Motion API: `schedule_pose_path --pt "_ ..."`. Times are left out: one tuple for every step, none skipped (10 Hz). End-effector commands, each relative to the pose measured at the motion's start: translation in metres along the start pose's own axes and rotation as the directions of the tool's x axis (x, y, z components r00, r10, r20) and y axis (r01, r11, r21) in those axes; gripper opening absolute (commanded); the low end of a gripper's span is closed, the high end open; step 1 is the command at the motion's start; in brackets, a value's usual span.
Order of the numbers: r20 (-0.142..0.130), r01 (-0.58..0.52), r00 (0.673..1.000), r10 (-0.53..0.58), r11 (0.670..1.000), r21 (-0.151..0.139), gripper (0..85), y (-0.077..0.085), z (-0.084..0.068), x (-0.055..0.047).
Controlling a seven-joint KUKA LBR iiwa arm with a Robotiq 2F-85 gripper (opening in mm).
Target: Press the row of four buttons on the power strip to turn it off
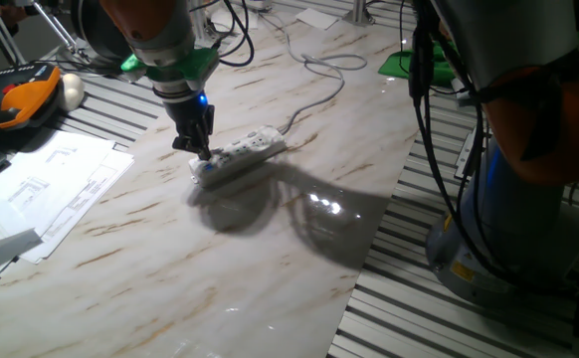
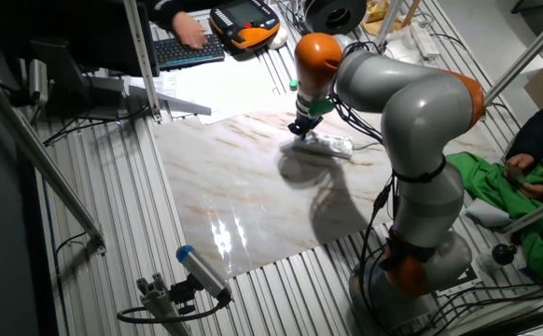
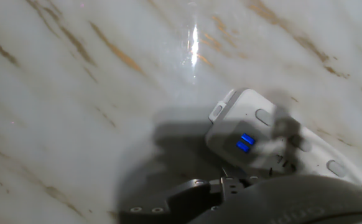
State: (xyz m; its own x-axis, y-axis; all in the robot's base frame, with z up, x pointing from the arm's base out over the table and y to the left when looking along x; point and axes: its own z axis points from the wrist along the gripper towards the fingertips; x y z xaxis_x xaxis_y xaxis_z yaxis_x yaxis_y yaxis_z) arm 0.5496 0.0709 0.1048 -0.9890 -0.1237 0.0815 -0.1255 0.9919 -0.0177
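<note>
While the arm reaches down over the marble-patterned table (image 1: 270,259), its gripper (image 1: 201,151) stands nearly upright with the dark fingertips over or at the near end of the power strip (image 1: 240,154). In one fixed view the tips overlap the strip's top face close to its rounded end, but whether they touch it or are above it cannot be told. The jaws are fully shut, and nothing is seen held in them.

The power strip lies flat, toward the far edge of the table and about midway along it, slanting so that its cable end points to the far edge. A thin pale cable (image 1: 314,99) runs from that end and curls off toward the far edge. In the other fixed view the same strip (image 2: 327,144) shows as a small white bar just beside the gripper (image 2: 301,131).

From the hand view the strip's end (image 3: 274,140) fills the lower right, with two small blue lights (image 3: 245,142) on its face and oval buttons (image 3: 263,117) along its top, blurred; none looks clearly red. The gripper's dark body (image 3: 243,202) crosses the bottom edge of that view.

White papers (image 1: 41,194) lie by the table's left edge.
</note>
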Motion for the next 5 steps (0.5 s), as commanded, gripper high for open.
schedule_pose_path --pt "0.002 0.0 1.0 0.0 1.0 0.005 0.0 -0.0002 -0.0017 0.0007" --pt "-0.009 -0.003 1.0 0.003 1.0 0.004 0.0 -0.0002 -0.0021 0.0006" --pt "-0.019 -0.003 1.0 0.003 1.0 0.012 0.0 -0.001 -0.0004 0.0" --pt "-0.019 0.003 1.0 -0.003 1.0 0.014 0.0 -0.0039 0.0027 -0.0016" --pt "-0.015 0.009 1.0 -0.009 1.0 0.015 0.0 -0.0077 0.0074 -0.0052"
